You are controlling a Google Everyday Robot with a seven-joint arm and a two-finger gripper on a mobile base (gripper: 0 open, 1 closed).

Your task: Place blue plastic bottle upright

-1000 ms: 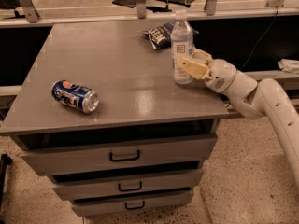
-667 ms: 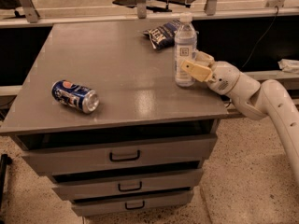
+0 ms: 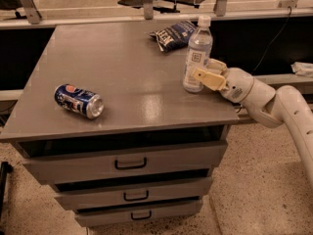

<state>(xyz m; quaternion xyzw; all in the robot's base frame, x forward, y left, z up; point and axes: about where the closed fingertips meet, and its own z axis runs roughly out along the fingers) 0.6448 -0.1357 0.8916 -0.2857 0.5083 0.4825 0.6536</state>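
The blue plastic bottle (image 3: 197, 53), clear with a white cap and a pale label, stands on its base near the right edge of the grey cabinet top (image 3: 127, 72), leaning slightly to the right. My gripper (image 3: 204, 70) reaches in from the right on the white arm (image 3: 274, 102). Its tan fingers (image 3: 208, 79) are opening around the bottle's lower part, one in front and one behind.
A blue soda can (image 3: 79, 101) lies on its side at the front left of the top. A dark blue snack bag (image 3: 172, 35) lies at the back, just left of the bottle. Several drawers (image 3: 131, 163) sit below the top. The right edge is close to the bottle.
The bottle's top has swung to the right, from nearly upright to leaning slightly right. The gripper has shifted slightly right and down with it. The can and bag have not moved.
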